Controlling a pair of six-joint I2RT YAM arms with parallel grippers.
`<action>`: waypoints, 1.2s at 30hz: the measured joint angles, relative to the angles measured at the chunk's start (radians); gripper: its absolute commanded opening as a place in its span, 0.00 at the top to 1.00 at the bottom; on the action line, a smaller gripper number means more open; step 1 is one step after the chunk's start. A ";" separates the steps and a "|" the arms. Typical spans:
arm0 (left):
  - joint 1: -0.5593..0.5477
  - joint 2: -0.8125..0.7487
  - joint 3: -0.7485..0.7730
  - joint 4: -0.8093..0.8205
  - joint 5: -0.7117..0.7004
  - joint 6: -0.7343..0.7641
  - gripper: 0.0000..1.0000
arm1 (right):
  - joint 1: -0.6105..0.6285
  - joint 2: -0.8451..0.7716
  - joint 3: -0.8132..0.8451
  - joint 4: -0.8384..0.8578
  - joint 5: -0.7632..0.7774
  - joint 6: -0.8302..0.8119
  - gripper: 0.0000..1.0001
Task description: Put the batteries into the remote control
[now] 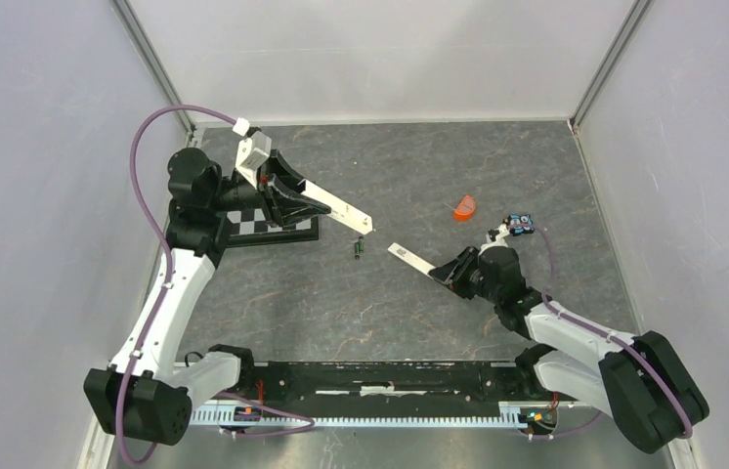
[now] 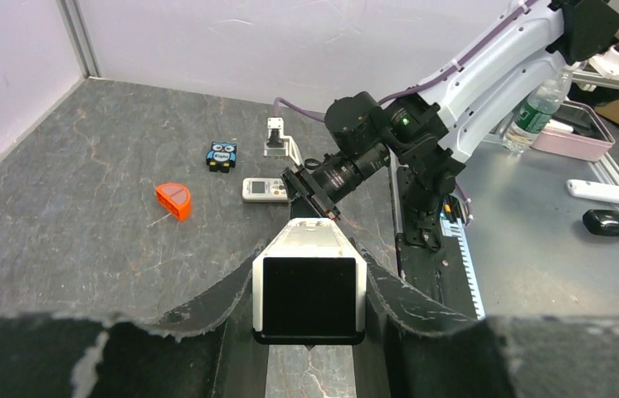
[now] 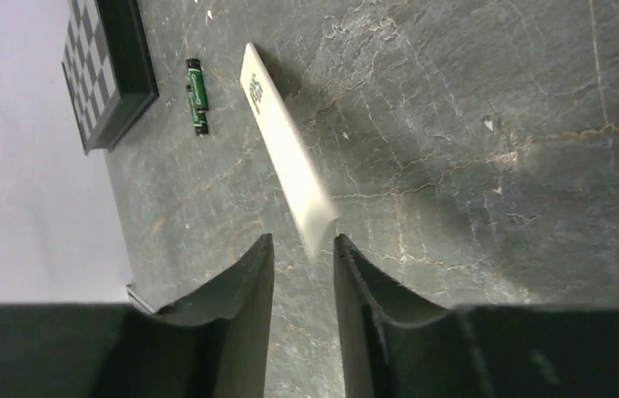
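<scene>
- One black-framed checkered board (image 1: 243,223) is the landmark. The left gripper (image 2: 310,282) hangs over its right end, pinching one long white slab-shaped remote control (image 1: 346,212) that juts rightward past the board.
- Two small dark cylindrical batteries (image 1: 358,248) with green bands lie side by side just right of the board's near corner, close to the remote's free tip.
- One slim white flat strip (image 3: 277,133) lies farther right. The right gripper (image 3: 304,245) has its jaws spread at the strip's blurred end (whether they touch, I cannot tell).
- One orange half-round piece (image 1: 464,206) and one blue owl-print block (image 1: 520,224) sit well right of the board.
- The dark stone-look table (image 1: 341,322) is bare between board and near rail. White walls close three sides.
</scene>
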 measured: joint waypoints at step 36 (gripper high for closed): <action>-0.165 -0.007 -0.005 0.216 0.012 -0.146 0.98 | 0.235 0.041 0.281 0.806 -0.388 0.330 0.13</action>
